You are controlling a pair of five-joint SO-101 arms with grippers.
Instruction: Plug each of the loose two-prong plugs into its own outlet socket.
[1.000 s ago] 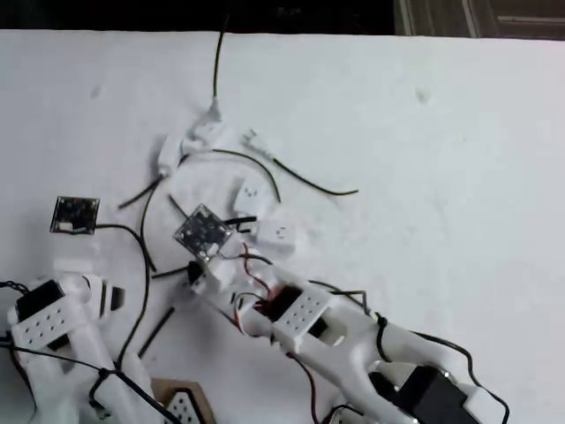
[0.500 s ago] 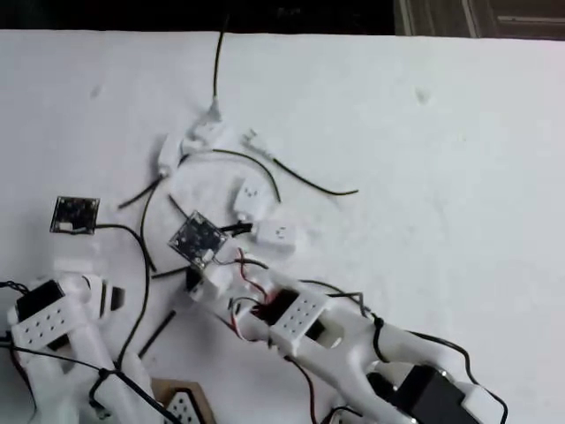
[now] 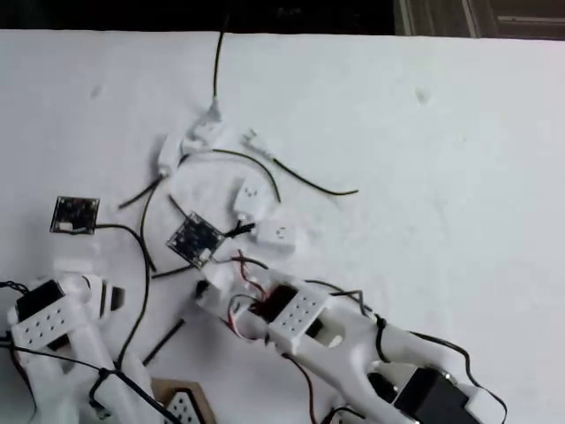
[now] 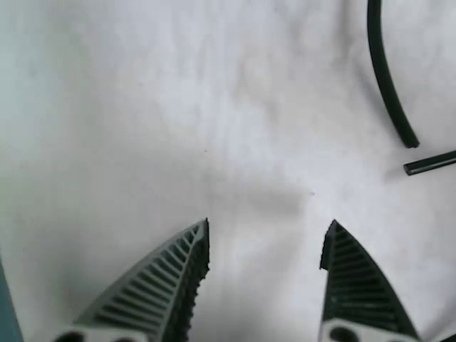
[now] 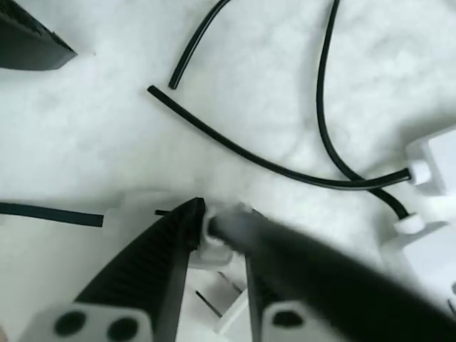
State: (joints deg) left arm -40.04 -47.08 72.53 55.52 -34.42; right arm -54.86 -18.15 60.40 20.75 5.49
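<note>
Outlet socket [image 3: 250,196] left of table [image 3: 441,177] centre, second socket [image 3: 281,233] just beside it, plug [image 5: 211,251] in right arm's jaws before both

White table [image 3: 459,177] fills my overhead feed from left edge to right. Covering is cloth or paper, I cannot tell which, and looks faintly rumpled near centre. Small dimple [image 3: 422,95] toward far right, second dimple [image 3: 95,91] toward far left. Light soft and even, shadows weak. Beyond far edge, dark band [image 3: 132,14] runs across most of width. At far right, grey-brown panelled frame [image 3: 494,16], window or furniture, I cannot say. Wrist feeds give me same white surface close up.
</note>
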